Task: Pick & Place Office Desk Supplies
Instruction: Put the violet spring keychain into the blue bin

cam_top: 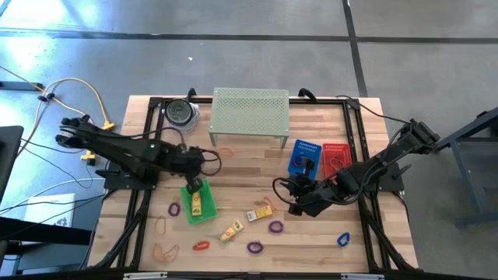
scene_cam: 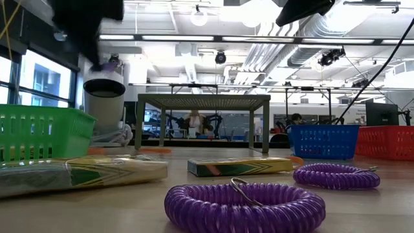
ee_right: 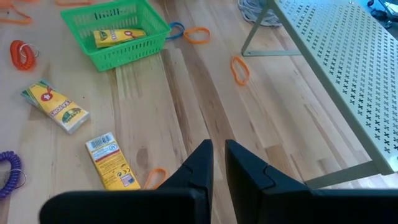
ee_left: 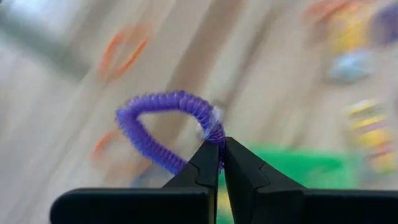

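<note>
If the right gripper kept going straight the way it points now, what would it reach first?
Probably bare wood: the right gripper, shut and empty, aims along open tabletop toward the green basket. An orange loop lies just off that line; depth is hard to judge.

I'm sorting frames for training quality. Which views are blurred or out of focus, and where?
Left wrist view: background streaked by motion blur, only the purple coil and the left end effector shut on it read clearly. Low view: nearest purple coil loop soft, ceiling lights glaring. High and right wrist views: sharp.
</note>
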Tool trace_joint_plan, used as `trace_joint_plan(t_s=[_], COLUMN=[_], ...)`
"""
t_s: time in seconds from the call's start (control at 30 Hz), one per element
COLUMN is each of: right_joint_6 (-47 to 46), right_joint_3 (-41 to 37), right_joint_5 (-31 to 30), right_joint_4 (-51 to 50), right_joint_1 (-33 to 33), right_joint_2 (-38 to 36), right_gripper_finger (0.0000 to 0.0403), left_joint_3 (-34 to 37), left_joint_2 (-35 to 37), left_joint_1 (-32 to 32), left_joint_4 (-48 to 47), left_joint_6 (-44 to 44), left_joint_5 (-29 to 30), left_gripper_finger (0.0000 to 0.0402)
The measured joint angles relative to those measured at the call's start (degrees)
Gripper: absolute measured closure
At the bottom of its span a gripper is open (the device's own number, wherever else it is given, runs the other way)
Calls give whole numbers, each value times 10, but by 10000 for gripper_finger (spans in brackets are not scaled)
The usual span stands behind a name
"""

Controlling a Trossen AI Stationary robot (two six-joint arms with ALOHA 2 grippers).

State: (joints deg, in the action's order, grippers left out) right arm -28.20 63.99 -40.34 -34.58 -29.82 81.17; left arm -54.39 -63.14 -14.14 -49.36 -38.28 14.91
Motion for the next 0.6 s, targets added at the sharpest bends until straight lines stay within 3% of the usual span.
trace_joint_plan(t_s=[0.27, 0.47, 0.6], right_joint_6=[101, 158, 196], right_joint_3=[0, 0, 0], right_joint_5=[77, 105, 103], right_joint_4=[101, 173, 179], right_joint_1=[0, -1, 3], right_joint_2=[0, 0, 0], right_gripper_finger=[357, 285, 234], left_joint_3=[0, 0, 0], left_joint_2=[-19, -84, -139], left_joint_1=[-67, -95, -99], left_joint_4=[285, 409, 509], left_joint_6=[138, 207, 247], left_joint_5=[-37, -84, -172], left_gripper_finger=[395, 395, 395])
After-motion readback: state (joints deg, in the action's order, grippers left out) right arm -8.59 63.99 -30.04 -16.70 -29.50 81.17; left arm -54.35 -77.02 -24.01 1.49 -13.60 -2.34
